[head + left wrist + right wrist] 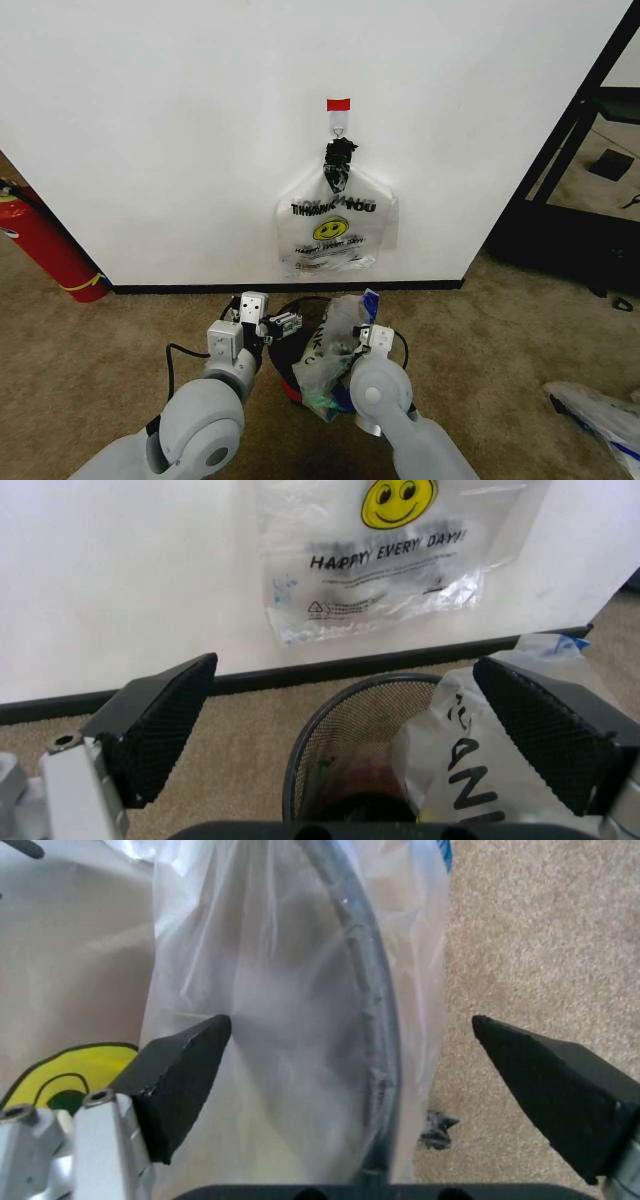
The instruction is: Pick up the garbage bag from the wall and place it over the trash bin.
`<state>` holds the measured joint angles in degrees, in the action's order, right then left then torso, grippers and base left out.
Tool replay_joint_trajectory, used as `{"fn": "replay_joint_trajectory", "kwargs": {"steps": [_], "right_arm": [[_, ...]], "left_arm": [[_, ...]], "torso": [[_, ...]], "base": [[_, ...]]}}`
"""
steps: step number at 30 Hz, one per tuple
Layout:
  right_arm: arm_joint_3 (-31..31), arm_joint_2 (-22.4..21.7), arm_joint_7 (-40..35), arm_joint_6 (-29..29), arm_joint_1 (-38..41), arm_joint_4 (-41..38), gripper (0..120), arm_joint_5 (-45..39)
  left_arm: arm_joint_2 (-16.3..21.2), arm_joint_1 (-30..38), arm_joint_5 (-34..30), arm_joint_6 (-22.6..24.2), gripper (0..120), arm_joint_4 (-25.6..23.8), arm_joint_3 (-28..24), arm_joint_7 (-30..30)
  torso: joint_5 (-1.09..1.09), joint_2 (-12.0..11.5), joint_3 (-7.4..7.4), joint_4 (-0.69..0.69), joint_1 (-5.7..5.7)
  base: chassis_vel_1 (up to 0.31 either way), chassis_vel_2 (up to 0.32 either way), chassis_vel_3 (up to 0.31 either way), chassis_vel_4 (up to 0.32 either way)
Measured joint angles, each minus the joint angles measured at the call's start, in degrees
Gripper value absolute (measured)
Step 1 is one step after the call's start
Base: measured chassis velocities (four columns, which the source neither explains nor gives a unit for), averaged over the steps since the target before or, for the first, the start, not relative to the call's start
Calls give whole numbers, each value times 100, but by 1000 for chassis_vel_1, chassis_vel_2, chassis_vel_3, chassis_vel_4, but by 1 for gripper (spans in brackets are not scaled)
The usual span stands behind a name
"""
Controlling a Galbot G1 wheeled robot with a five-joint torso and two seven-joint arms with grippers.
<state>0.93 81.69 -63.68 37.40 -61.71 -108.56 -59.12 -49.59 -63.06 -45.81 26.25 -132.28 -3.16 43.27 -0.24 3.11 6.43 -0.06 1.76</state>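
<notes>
The garbage bag (332, 358), crinkly and translucent with blue patches and black lettering, is draped over the right side of the black trash bin (292, 362) on the carpet below the wall (150, 120). My left gripper (287, 322) hovers open above the bin's left rim (340, 697), with the garbage bag (470, 757) near its right finger. My right gripper (362, 335) is open too, and its fingers (180, 1080) straddle the bin rim (368, 1012) under the bag's film (270, 990). A yellow smiley (55, 1076) shows on the bag.
A fuller white "THANK YOU" smiley bag (335, 225) hangs from a hook under red tape (338, 104). A red fire extinguisher (45, 245) leans at the left. A black frame (570, 150) stands at the right, and another plastic bag (595, 410) lies on the carpet.
</notes>
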Motion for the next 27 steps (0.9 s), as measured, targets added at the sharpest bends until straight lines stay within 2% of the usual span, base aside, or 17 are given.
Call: {"fn": "replay_joint_trajectory", "kwargs": {"steps": [4,8,10,13,14,17,21,23,27], "right_arm": [[2,70,-7,-4,-14,69,90,0],[10,105,-3,-6,-24,111,85,16],[14,137,2,-17,-19,160,71,40],[2,163,5,-34,-7,196,61,46],[2,163,5,-34,-7,196,61,46],[-18,198,-2,-60,-5,222,46,47],[-26,236,-39,-66,-7,235,31,47],[-27,241,-44,-67,-6,237,30,47],[-25,256,-91,-77,1,257,10,46]], "left_arm": [[5,-34,18,1,100,0,-2,-3],[5,-49,29,1,100,0,-6,-8],[0,-38,36,1,100,0,-9,-11],[0,-38,41,0,100,0,-9,-13],[0,-38,41,0,100,0,-9,-13],[1,-77,64,-5,100,2,-7,-15],[1,-97,99,-11,100,2,-12,-20],[1,-97,101,-11,100,2,-12,-21],[16,-119,114,-14,100,-23,-11,-24]], "torso": [[0,0,0,0,0],[0,0,0,0,0],[-1,0,-1,-1,0],[-1,0,-1,-2,0],[-1,0,-1,-2,0],[-1,1,-1,-2,-1],[0,1,-1,-1,-1],[-1,1,-1,-1,-1],[0,1,-1,0,-1]], "base": [[0,0,0,0],[0,0,0,0],[0,0,0,0],[0,0,0,0],[0,0,0,0],[0,0,0,0],[0,0,0,0],[0,0,0,0],[0,0,0,0]]}}
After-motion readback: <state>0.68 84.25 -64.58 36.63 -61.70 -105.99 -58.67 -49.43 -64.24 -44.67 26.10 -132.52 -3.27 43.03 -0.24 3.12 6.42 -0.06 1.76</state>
